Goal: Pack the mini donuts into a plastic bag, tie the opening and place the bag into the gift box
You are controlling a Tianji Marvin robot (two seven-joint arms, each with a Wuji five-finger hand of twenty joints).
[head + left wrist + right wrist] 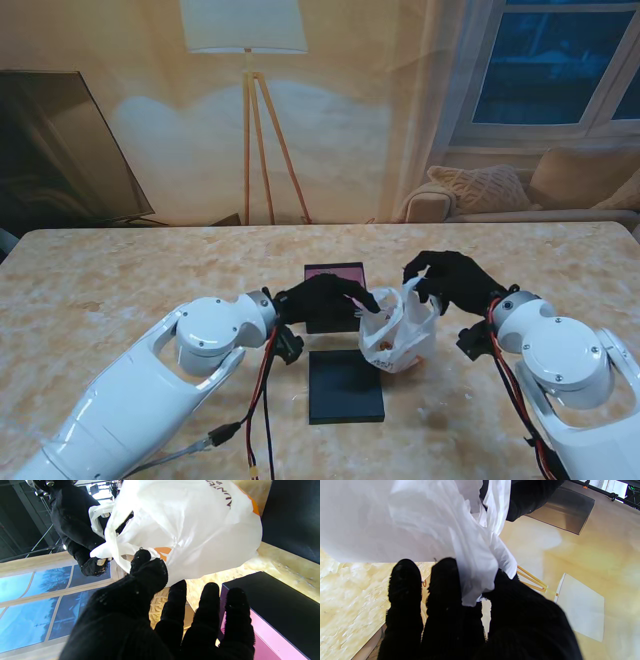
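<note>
Tying step. Plastic bag [398, 338] at table centre, right of open gift box [334, 296]. Left hand [322, 296] and right hand [451, 281] each pinching bag handle. Next: cross handles, knot, then lift into box.

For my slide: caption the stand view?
Both hands, left hand and right hand, hold the plastic bag by its handles.
</note>
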